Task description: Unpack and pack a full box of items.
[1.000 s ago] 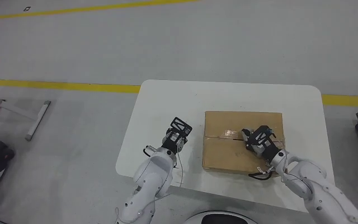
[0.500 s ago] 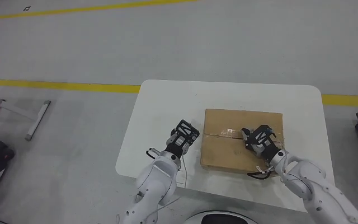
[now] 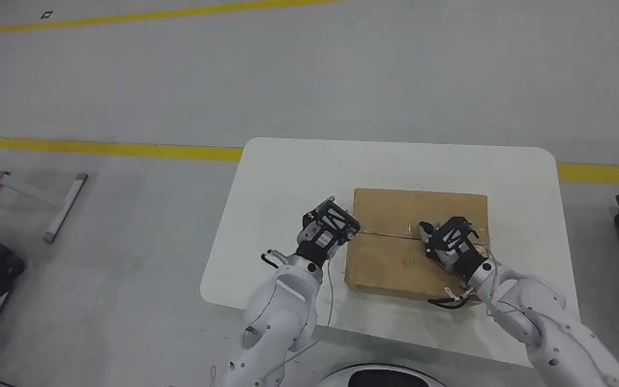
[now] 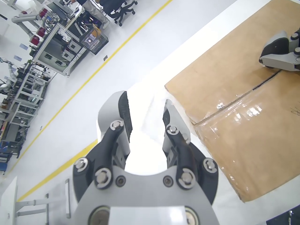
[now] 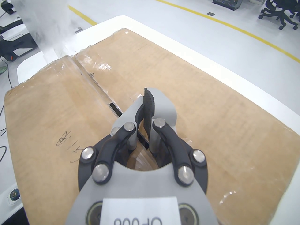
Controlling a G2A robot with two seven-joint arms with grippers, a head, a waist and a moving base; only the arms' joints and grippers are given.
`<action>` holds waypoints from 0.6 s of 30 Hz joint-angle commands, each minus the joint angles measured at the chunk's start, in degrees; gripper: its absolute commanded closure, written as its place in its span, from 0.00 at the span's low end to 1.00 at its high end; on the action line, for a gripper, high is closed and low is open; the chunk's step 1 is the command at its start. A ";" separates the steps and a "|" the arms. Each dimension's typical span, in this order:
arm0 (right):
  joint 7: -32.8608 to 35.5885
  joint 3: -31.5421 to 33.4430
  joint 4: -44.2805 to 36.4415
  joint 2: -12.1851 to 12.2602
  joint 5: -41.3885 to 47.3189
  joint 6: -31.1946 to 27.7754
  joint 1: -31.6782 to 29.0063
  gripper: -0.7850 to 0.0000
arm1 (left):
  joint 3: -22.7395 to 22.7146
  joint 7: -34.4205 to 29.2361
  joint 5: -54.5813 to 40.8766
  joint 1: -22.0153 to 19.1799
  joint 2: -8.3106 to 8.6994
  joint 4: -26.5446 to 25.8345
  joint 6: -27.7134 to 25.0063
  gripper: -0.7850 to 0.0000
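- On the right half of the white table (image 3: 280,184), closer to the near edge than the far one: cardboard box (image 3: 397,208), lying flat, its top flaps closed
- Seam (image 3: 387,234) between the two flaps runs left to right across the middle of the lid; a narrow dark gap shows along part of it
- Clear tape (image 4: 236,115) glints over the seam's left end and is peeled up at the box's left side
- Pen scribble (image 5: 70,145) on the nearer flap, towards the table's near edge
- Left arm (image 3: 280,300) comes up from the near edge; left jaws sit at the box's left side, level with the seam's end. They stand well open with a strip of clear tape running up to them from the seam's left end. One finger (image 4: 174,122) is just beside the box's upper left edge; cannot tell whether it touches
- Right arm (image 3: 527,310) comes in over the near right corner of the table; right jaws rest on the lid at the seam, right of centre. Their fingers (image 5: 164,108) are pressed together, tips down at the gap; nothing is seen held between them
- Grey floor beyond the table's left edge, with a yellow line (image 3: 116,148)
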 commanded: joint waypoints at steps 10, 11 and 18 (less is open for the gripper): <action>0.22 3.89 -3.85 0.35 0.69 0.79 -2.38 1.00 | 2.03 0.48 1.21 -3.39 -1.13 1.28 0.48 0.61; 0.27 4.17 -4.07 0.37 0.92 0.83 -2.61 1.00 | 2.29 0.63 1.17 -3.79 -1.26 1.52 0.43 0.62; 0.16 6.08 -5.59 0.40 2.34 2.03 -4.05 1.00 | 4.36 1.50 1.03 -5.93 -2.09 2.23 -0.92 0.65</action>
